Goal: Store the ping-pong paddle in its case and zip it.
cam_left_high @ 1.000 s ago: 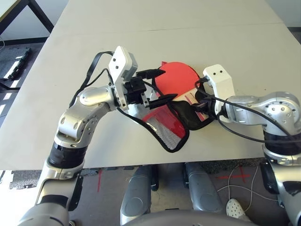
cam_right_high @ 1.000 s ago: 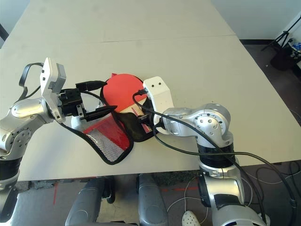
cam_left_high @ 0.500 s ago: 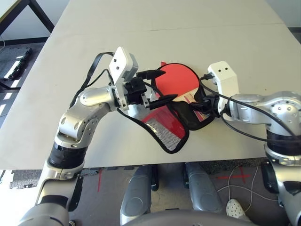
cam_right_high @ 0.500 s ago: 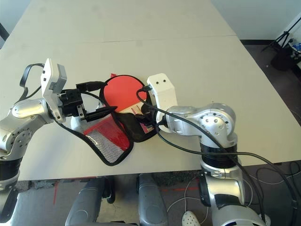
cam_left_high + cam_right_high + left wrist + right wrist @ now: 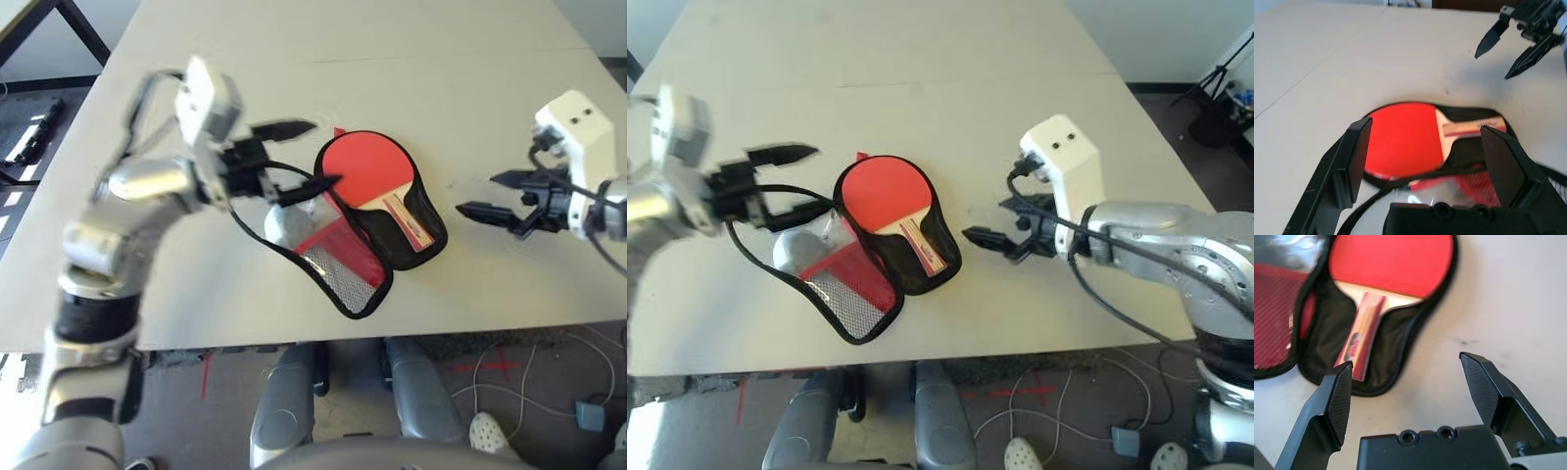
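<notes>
Pale and matte, the tabletop [image 5: 411, 88] runs back from the robot with a faint seam across it, and dark floor shows past its near and left edges.

Close to the near edge lies the case [image 5: 416, 245], unzipped and spread flat on the tabletop. Its black-lined half lies on the right with the ping-pong paddle [image 5: 364, 168] resting in it — round red face toward the far side, pale wooden handle with its red stripe slanting toward the near right. The paddle sits inside the black edging of that half and nothing covers it. The other half of the case, the flap [image 5: 343, 264] with its red fabric and mesh pocket, is folded out toward the near left. Inside it, on the left, a grey rounded lump [image 5: 286, 223] lies behind a clear window.

On the left, above the tabletop, hangs the left claw [image 5: 299, 154], its two black fingers spread wide and empty, pointing toward the paddle's face; the lower fingertip is near the case's rim, though I cannot tell whether it touches. The flap's black edging loops down beside the lump.

Well apart from the case on the right is the right claw [image 5: 991, 222], likewise wide open and holding nothing, fingers aimed back at the case.
</notes>
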Robot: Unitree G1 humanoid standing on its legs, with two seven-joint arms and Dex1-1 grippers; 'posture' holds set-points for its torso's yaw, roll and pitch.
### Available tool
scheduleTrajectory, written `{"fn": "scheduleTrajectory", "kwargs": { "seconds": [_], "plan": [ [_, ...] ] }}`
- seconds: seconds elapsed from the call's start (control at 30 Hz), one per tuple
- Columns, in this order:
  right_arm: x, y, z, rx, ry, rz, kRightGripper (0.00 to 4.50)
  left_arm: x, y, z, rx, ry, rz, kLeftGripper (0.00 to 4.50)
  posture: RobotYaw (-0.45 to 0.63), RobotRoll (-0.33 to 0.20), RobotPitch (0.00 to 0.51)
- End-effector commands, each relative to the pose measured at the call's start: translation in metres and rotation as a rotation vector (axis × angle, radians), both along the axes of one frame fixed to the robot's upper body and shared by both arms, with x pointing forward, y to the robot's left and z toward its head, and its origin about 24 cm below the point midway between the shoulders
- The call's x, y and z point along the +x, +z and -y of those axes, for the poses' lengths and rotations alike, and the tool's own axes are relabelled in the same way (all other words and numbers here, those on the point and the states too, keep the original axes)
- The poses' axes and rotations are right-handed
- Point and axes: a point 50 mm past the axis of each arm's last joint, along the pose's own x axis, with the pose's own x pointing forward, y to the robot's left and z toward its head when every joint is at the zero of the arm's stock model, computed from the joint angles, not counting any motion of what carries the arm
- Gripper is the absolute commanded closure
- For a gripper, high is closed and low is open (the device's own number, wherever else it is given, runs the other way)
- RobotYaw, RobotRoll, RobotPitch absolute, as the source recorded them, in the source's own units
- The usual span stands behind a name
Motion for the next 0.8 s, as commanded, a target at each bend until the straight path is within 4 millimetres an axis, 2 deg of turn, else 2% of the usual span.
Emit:
{"fn": "scheduleTrajectory", "kwargs": {
  "seconds": [0.03,0.2,0.47,0.67,0.8],
  "plan": [
    [0.006,-0.006,0.006,-0.023,0.085,0.016,0.02,-0.01,0.003,-0.028,0.061,0.065,-0.049,0.0,0.02,0.0,0.243],
    [0.017,-0.011,0.007,-0.005,0.114,0.02,0.02,-0.022,-0.013,-0.058,0.249,0.172,-0.136,0.0,0.05,0.0,0.247],
    [0.021,-0.016,0.01,0.024,0.167,-0.025,0.02,-0.029,-0.035,-0.068,0.359,0.232,-0.207,0.0,0.07,0.0,0.252],
    [0.023,-0.018,0.016,0.034,0.147,-0.028,0.02,-0.028,-0.053,-0.055,0.331,0.191,-0.251,0.0,0.05,0.0,0.252],
    [0.022,-0.019,0.022,0.042,0.112,-0.027,0.02,-0.024,-0.053,-0.041,0.298,0.135,-0.25,0.0,0.03,0.0,0.252]
  ]
}}
